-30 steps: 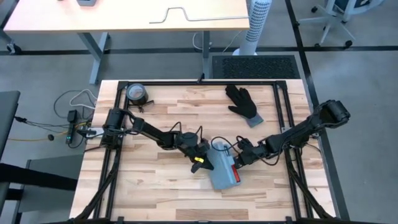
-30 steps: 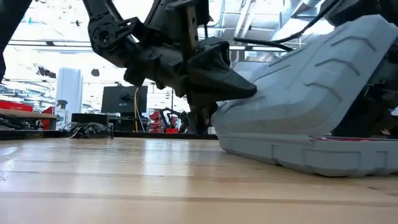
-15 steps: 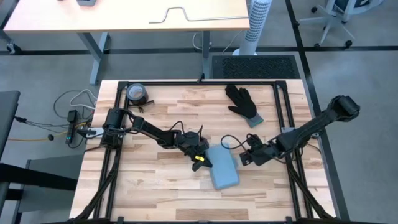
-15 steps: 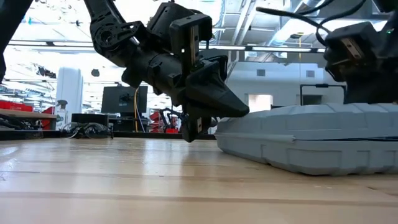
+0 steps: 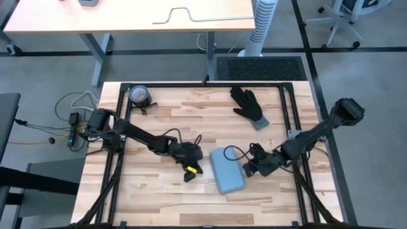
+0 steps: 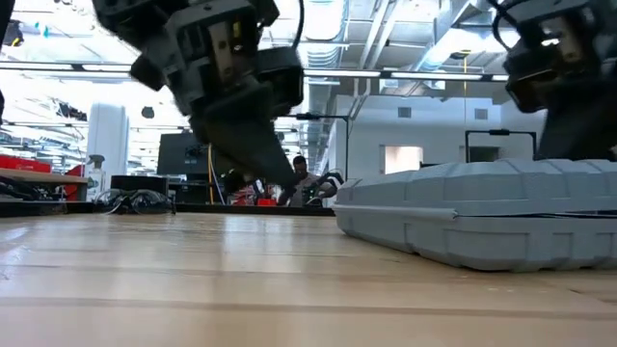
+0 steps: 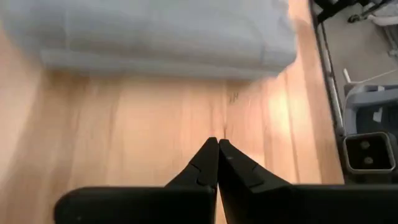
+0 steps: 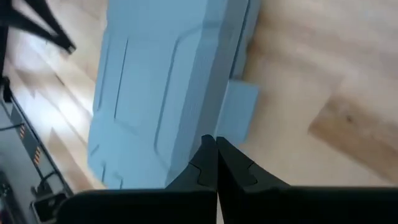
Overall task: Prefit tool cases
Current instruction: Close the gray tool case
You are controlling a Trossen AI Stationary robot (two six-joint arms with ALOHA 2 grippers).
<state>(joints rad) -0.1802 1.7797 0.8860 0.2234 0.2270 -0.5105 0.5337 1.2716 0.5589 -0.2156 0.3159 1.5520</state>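
my left pincer (image 5: 189,172) hangs low over the boards with its fingers pressed together and nothing in them, and the tool case (image 5: 227,170) lies just beside it, apart from it, lid down flat. on the far side of the case my right pincer (image 5: 249,168) is also shut on nothing, its tips right at the case's edge next to the small handle tab (image 8: 237,111); whether they touch it i cannot tell. as i judge it, the step in hand is seating the lid, so the best way is to press down near the tab edge with the right tips while the left stays close enough to stop the case sliding, and to push straight down, not sideways, since smooth plastic on wood will likely skate. from table height the seam between lid and base looks even along the side i can see. beyond the case the wooden table (image 5: 165,114) runs on to a black glove (image 5: 248,105) well past my right pincer and a dark tape roll (image 5: 139,95) near the far corner behind my left arm. farther off stand a pale desk (image 5: 127,16), a ribbed white column (image 5: 262,22), a dark floor mat (image 5: 259,67), and the workshop behind.
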